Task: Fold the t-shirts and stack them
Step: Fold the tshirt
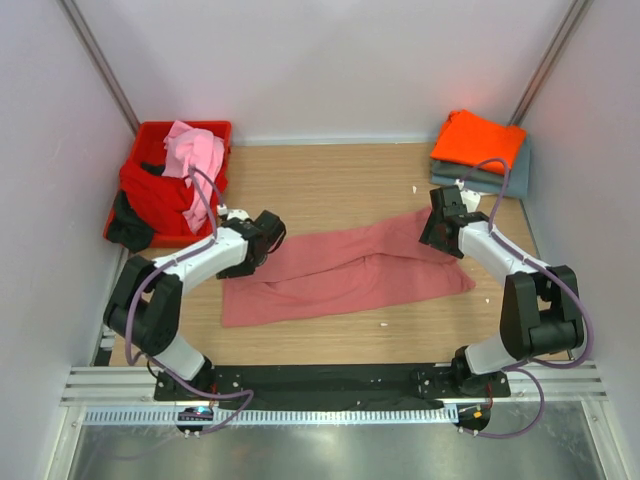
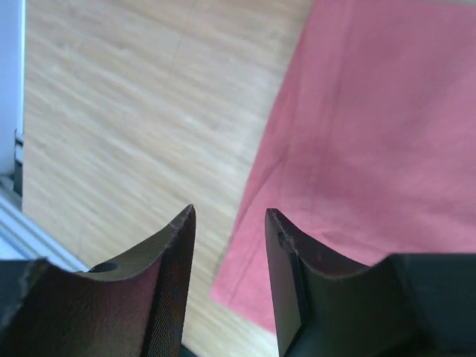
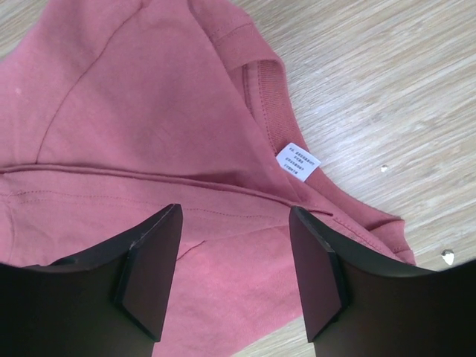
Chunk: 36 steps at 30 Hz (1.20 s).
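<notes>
A dusty salmon-pink t-shirt (image 1: 345, 270) lies folded lengthwise across the middle of the wooden table. My left gripper (image 1: 270, 240) hovers at its left end, and in the left wrist view the gripper (image 2: 229, 212) stands open with nothing between its fingers, over the shirt's edge (image 2: 372, 134). My right gripper (image 1: 433, 230) is at the shirt's right end, and in the right wrist view it (image 3: 234, 208) is open above the cloth (image 3: 149, 111) near the collar and its white label (image 3: 297, 162). An orange t-shirt (image 1: 478, 138) lies folded on a grey-blue one (image 1: 490, 178) at the back right.
A red crate (image 1: 215, 128) stands at the back left. It holds a light pink shirt (image 1: 195, 150), a red one (image 1: 150, 195) and a dark one (image 1: 125, 225) that hang over its side. White walls close in the left, right and back.
</notes>
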Motion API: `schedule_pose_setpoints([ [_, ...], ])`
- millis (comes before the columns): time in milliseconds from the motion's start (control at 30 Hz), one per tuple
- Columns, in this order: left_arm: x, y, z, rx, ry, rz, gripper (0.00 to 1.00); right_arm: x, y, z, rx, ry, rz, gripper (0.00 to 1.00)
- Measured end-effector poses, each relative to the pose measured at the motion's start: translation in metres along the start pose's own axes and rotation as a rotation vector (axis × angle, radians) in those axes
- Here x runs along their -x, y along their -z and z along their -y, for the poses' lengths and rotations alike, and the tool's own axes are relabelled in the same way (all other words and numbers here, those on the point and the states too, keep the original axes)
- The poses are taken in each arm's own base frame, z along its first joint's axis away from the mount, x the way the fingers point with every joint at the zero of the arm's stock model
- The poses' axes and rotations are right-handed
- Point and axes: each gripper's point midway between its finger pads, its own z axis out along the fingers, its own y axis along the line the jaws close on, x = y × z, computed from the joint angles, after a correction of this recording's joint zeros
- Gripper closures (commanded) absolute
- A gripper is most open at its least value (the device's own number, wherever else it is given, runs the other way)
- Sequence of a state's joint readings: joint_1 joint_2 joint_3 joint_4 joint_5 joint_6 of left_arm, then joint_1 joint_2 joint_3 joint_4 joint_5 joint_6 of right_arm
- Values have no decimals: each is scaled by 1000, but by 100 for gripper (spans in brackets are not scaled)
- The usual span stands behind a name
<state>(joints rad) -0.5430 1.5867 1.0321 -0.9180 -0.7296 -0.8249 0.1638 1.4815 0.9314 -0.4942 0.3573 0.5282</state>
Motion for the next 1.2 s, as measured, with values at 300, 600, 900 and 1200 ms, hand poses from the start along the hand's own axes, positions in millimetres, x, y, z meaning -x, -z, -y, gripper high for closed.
schedule_pose_setpoints([
  [300, 27, 43, -19, -152, 167, 126, 60, -17, 18, -13, 132, -10, -23, 40],
  [600, 27, -6, 73, -195, 44, 23, 64, -50, -16, -18, 95, 35, -142, 40],
  [900, 1, -24, 88, -222, 16, -16, 65, -8, -51, -55, 77, 73, -136, 40],
  [1200, -75, 39, 112, -429, -22, -65, 66, 77, -106, -182, 262, 124, -97, 29],
])
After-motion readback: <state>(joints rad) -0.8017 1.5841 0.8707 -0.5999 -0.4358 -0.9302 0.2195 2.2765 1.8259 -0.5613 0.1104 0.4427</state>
